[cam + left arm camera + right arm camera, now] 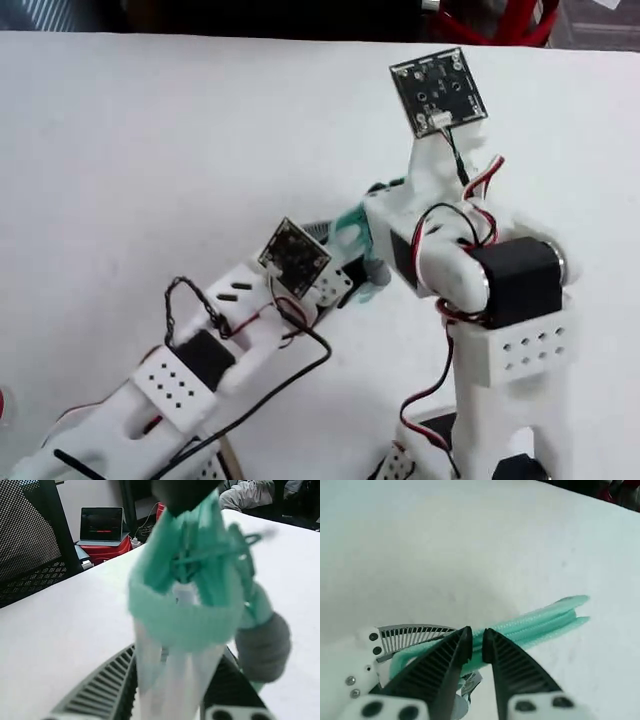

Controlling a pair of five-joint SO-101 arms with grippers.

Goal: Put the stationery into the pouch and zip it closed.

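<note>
A teal pouch (350, 228) with a clear body is held above the white table (150, 150) between the two arms. In the left wrist view the pouch (200, 580) rises close in front. My left gripper (177, 655) is open around its clear lower part, one ribbed finger (100, 692) on each side. My right gripper (476, 632) is shut on the pouch (545, 617) at its teal edge, jaws almost touching. In the high view the left gripper (350, 275) comes from the lower left and the right gripper (378, 215) from the right. A rounded grey piece (262, 645) hangs beside the pouch.
The right arm's base (510, 350) and loose cables (280, 385) take up the table's near right. A laptop (101, 525) and a mesh chair (30, 545) stand beyond the table's edge. Bare tabletop lies to the left and at the back.
</note>
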